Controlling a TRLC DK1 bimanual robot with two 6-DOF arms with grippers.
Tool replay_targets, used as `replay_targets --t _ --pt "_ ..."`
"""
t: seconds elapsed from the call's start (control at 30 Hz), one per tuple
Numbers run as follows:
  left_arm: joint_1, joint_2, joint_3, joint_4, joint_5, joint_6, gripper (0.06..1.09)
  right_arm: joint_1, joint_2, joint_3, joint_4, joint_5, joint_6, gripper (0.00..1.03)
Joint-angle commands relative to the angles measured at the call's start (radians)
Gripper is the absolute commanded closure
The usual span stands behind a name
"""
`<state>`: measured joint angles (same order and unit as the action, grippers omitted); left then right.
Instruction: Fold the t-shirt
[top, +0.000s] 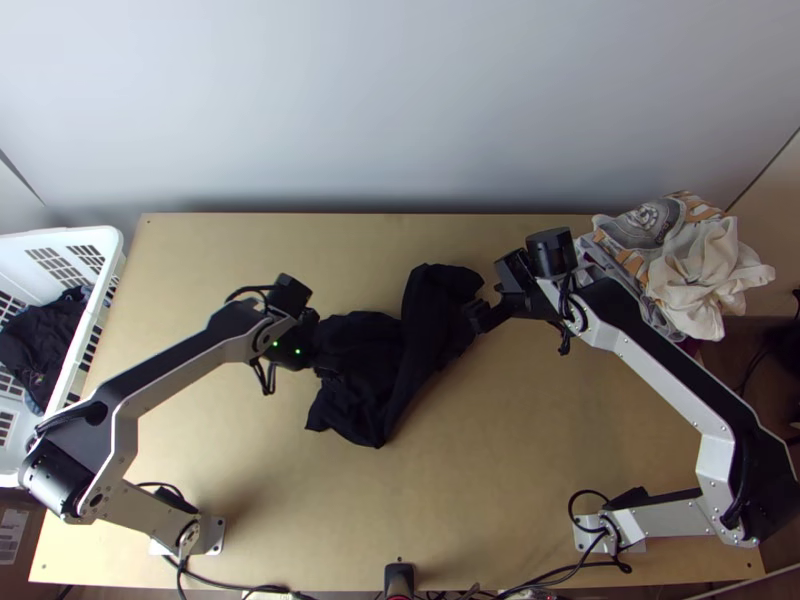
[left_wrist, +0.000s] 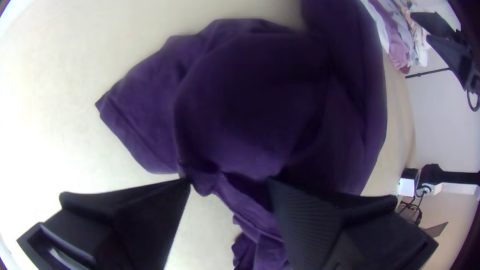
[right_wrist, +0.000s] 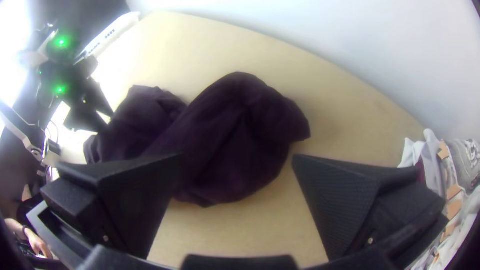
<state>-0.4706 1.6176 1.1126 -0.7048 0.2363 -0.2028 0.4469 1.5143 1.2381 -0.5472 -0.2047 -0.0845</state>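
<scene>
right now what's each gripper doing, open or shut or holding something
Left gripper: open, fingers apart at the bunched dark cloth.
Right gripper: open, fingers apart, nothing gripped.

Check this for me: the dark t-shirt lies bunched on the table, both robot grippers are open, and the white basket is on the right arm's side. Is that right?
Not quite: the top view shows the white basket on the left arm's side. The dark t-shirt does lie bunched on the table, with left gripper and right gripper open.
</scene>
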Motion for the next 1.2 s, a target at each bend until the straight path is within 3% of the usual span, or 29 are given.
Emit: replay_targets --t 0.0,0.03,0.27,0.5,0.63,0.77,0.9,1.03,1.17 --pt "-0.074 0.016 -0.042 0.041 0.012 -0.029 0.99 0.006 -0.005 0.017 -0.002 0.008 0.012 0.04" --pt "-0.082 0.024 -0.045 0.039 0.014 -0.035 1.04 0.006 -0.005 0.018 -0.002 0.013 0.014 0.04" --pt "-0.092 -0.056 -0.083 0.037 0.02 -0.073 1.05 0.007 -0.008 0.009 -0.014 0.036 0.017 0.04" --pt "-0.063 -0.249 0.03 -0.154 0.163 -0.084 1.05 -0.042 0.027 -0.088 0.009 0.074 -0.014 0.04" --pt "-0.033 -0.317 0.087 -0.231 0.172 -0.079 1.05 -0.097 0.101 -0.127 0.055 0.076 -0.014 0.04" --pt "0.104 -0.332 0.148 -0.317 0.222 -0.015 1.05 -0.12 0.164 -0.152 0.141 0.083 -0.003 0.04" --pt "0.267 -0.331 0.219 -0.397 0.353 0.037 1.05 -0.123 0.216 -0.146 0.197 0.087 0.008 0.04" --pt "0.339 -0.314 0.23 -0.398 0.356 0.068 1.05 -0.111 0.248 -0.12 0.197 0.085 0.017 0.04" --pt "0.544 -0.193 0.354 -0.394 0.362 0.092 1.05 -0.093 0.248 -0.106 0.197 0.085 0.032 0.04"
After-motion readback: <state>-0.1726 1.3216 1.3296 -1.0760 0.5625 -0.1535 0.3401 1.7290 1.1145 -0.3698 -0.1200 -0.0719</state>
